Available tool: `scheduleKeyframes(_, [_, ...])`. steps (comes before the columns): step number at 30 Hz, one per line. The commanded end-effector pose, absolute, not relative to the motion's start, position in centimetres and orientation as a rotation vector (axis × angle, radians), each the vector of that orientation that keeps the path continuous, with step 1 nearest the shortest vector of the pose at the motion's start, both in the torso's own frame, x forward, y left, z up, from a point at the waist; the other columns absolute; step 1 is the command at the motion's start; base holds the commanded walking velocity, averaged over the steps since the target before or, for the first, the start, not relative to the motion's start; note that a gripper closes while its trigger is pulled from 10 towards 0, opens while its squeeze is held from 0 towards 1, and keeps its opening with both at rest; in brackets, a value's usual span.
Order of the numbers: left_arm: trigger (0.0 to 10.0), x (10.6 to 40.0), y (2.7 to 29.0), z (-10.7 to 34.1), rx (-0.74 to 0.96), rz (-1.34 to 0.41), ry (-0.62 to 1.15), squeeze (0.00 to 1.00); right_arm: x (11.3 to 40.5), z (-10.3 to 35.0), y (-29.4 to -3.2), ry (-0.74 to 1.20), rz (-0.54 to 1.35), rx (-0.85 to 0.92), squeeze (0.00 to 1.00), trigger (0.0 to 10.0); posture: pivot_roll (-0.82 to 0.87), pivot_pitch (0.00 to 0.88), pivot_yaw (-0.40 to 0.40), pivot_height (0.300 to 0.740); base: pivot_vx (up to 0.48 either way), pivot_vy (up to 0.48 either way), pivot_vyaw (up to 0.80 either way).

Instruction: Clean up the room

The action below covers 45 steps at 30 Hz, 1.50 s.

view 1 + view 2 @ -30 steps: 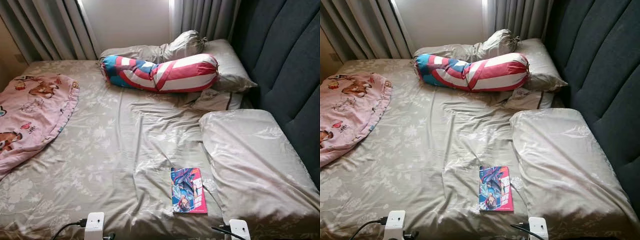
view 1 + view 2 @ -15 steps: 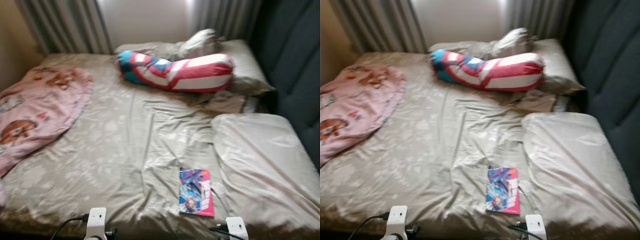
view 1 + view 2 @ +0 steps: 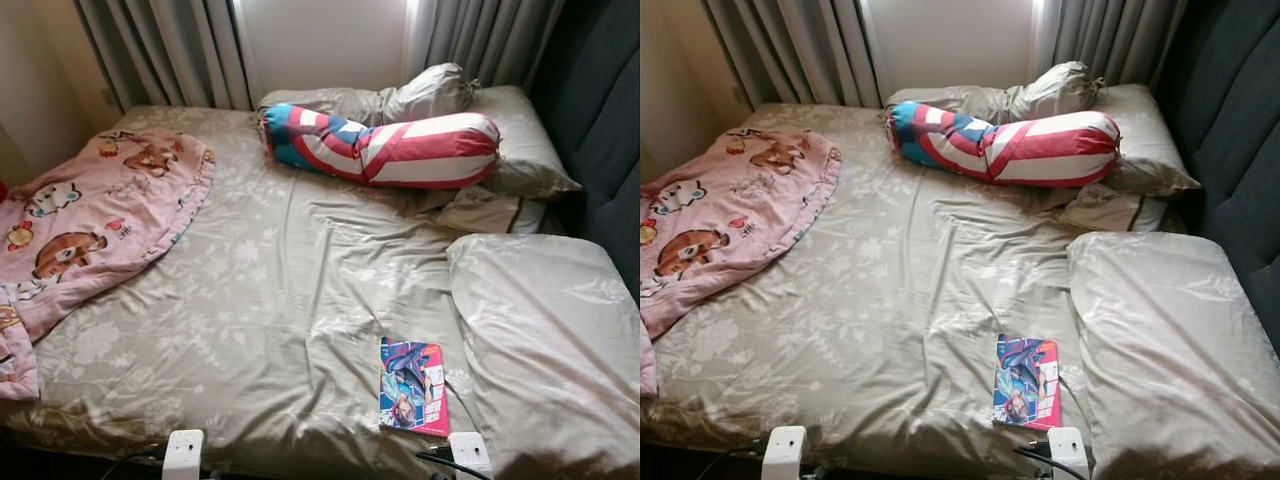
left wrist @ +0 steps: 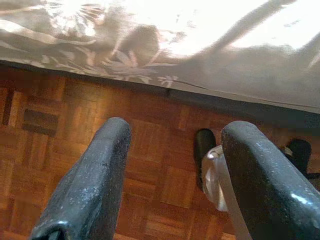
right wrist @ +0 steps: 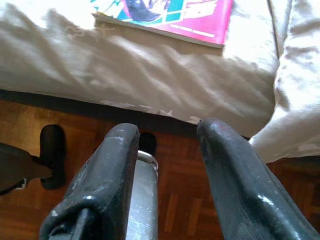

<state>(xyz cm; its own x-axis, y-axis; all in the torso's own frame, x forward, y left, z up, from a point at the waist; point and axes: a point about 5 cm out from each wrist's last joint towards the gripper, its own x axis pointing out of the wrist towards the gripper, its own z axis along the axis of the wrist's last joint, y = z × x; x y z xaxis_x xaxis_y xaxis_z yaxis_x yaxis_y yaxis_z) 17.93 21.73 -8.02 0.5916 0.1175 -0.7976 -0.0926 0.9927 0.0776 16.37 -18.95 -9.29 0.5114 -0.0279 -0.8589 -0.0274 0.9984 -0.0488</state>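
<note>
A thin colourful comic book (image 3: 412, 385) lies flat on the grey flowered bed sheet (image 3: 270, 290), close to the bed's near edge and beside a large grey pillow (image 3: 550, 340). A pink cartoon blanket (image 3: 90, 220) is crumpled over the bed's left side. A red, white and blue bolster (image 3: 385, 148) rests across the far end. My left gripper (image 4: 177, 135) hangs open over the wooden floor by the bed's edge. My right gripper (image 5: 170, 132) is open too, low in front of the mattress side, with the comic book (image 5: 165, 15) just beyond it.
Grey pillows (image 3: 520, 140) and a bunched grey bundle (image 3: 425, 92) lie behind the bolster. A dark padded headboard (image 3: 610, 130) runs along the right. Grey curtains (image 3: 170, 50) hang behind the bed. Parquet floor (image 4: 60, 130) lies below the bed.
The whole picture has shifted right and steadied, so the camera has turned left; more of the pink blanket and left wall shows. Nothing on the bed has moved.
</note>
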Motion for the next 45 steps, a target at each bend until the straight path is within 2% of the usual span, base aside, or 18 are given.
scheduleKeyframes(1, [10.0, 17.3, 22.1, -8.3, 0.033, 0.122, 0.961, 0.0, 16.2, -9.4, -18.8, 1.045, 0.018, -0.09, 0.0, 10.0, -0.1, 0.021, 0.003, 0.74, 0.0, 0.341, 0.0])
scheduleKeyframes(7, [10.0, 17.4, 21.9, -8.3, 0.031, 0.121, 0.959, 0.0, 16.3, -9.4, -18.6, 1.031, 0.026, -0.073, 0.0, 10.0, -0.1, 0.019, 0.001, 0.74, 0.0, 0.334, 0.63])
scheduleKeyframes(19, [10.0, 17.8, 20.9, -8.3, 0.029, 0.109, 0.952, 0.0, 16.3, -9.4, -18.7, 1.036, 0.011, -0.052, 0.0, 10.0, -0.1, 0.003, 0.0, 0.74, 0.0, 0.336, 0.0])
scheduleKeyframes(45, [10.0, 18.0, 21.1, -8.2, 0.032, 0.114, 0.947, 0.0, 16.5, -9.3, -18.8, 1.033, 0.028, -0.069, 0.0, 10.0, -0.1, 0.024, 0.0, 0.74, 0.0, 0.335, 0.0])
